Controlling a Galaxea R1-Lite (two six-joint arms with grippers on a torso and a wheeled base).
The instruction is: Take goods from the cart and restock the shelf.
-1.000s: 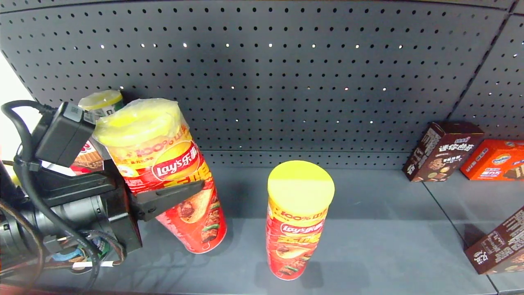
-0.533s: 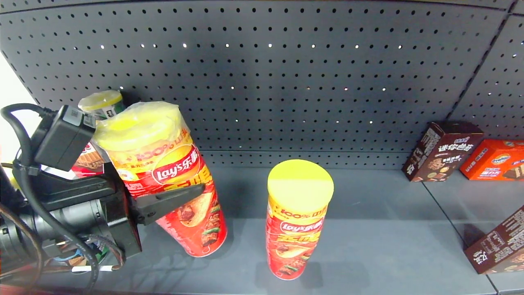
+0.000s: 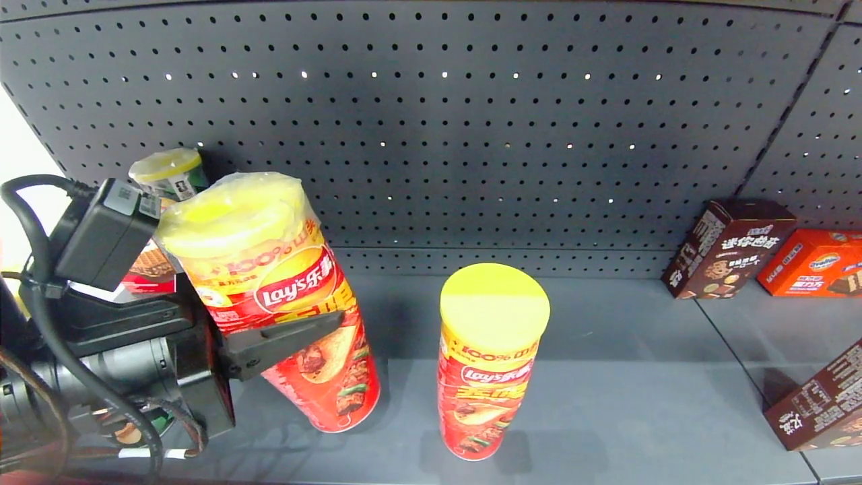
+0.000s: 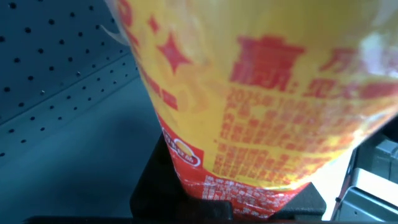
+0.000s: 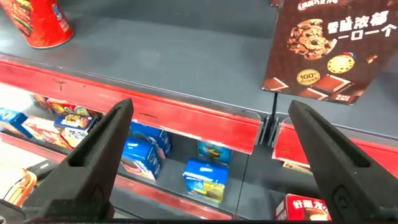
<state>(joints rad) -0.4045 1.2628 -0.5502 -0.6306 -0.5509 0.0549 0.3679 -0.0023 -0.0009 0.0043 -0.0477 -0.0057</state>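
The left gripper (image 3: 286,320) clasps the chip can (image 3: 262,256) (mid-body).

A brown cookie box (image 3: 731,246) stands beside an orange box (image 3: 811,263).

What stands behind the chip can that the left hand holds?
A smaller can with a pale lid, near the pegboard wall. Its body is mostly hidden by the chip can and the wrist camera.

You're in a shop: grey shelf (image 3: 640,404) w/ pegboard back (image 3: 471,135), chip cans (image 3: 488,377) & snack boxes (image 3: 727,249) in rows, red price rail (image 5: 186,115) on the front edge.
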